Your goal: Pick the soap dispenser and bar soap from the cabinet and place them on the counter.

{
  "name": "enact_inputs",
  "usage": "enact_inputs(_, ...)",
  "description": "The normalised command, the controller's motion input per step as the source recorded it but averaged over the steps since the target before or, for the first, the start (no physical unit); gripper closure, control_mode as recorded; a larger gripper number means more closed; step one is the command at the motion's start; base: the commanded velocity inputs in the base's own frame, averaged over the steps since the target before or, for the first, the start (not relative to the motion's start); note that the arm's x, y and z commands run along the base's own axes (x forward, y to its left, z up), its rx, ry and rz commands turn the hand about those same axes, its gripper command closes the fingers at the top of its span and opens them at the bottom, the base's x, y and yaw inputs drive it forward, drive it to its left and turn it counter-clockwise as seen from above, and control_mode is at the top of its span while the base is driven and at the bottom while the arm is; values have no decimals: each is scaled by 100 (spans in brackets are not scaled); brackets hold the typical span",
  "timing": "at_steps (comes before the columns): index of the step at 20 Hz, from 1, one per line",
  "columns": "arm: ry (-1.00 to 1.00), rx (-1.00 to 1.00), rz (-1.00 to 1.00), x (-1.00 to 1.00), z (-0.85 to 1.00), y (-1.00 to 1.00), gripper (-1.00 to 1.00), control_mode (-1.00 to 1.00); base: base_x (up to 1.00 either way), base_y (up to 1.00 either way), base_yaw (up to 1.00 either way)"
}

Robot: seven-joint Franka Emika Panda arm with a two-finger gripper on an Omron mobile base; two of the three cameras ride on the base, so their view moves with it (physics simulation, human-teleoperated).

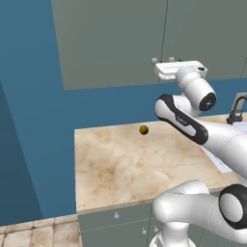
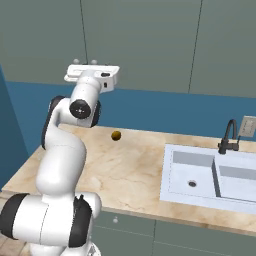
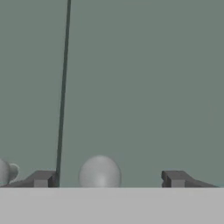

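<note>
End effector [image 3: 107, 179]: fingers [image 3: 41, 178] spread wide, holding nothing. In the hand view a round pale knob [image 3: 99, 173] sits between the two dark tips, nearer the left one, with clear gaps on both sides; whether either tip touches it cannot be told. A second pale knob [image 3: 5, 171] shows at the left edge, beyond the dark vertical seam between two doors.

From the base views the white hand [image 1: 179, 70] is raised to the lower edge of the cabinet [image 1: 111, 43], level with the two knobs [image 1: 154, 61] at the door seam. The cabinet doors are shut, flat grey-green panels; nothing of the interior is visible, so the soap dispenser and bar soap cannot be located in these pictures.

Below, a blue wall [image 1: 29, 111] runs behind the tabletop [image 1: 111, 169], beige-and-tan marble pattern. A small dark-yellow ball [image 1: 144, 130] rests on the tabletop near the back wall, well apart from the hand. To the right, a pale double sink [image 2: 200, 175] is set into the tabletop, with a black tap [image 2: 229, 136] behind it and a pale wall socket [image 2: 247, 126] just beside the tap. Low grey-green drawers [image 2: 130, 235] with small pale knobs run beneath the tabletop.

Lettering: a small dark marking on the arm's forearm link [image 1: 182, 119], too small to read. No other writing or labels legible.
</note>
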Motion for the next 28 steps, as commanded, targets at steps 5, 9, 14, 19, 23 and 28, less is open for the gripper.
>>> enact_inputs(5,0,1,0,25,-1,1,100,-100,0,0,0)
enact_inputs(9,7,2,0,40,-3,14,100,-100,0,0,0)
enact_inputs(14,16,0,0,46,-11,21,100,-100,0,0,0)
enact_inputs(19,26,0,0,49,-14,22,100,-100,0,0,0)
enact_inputs(23,25,0,0,41,-20,14,100,-100,0,0,0)
enact_inputs(28,18,0,0,34,-21,10,100,-100,0,0,0)
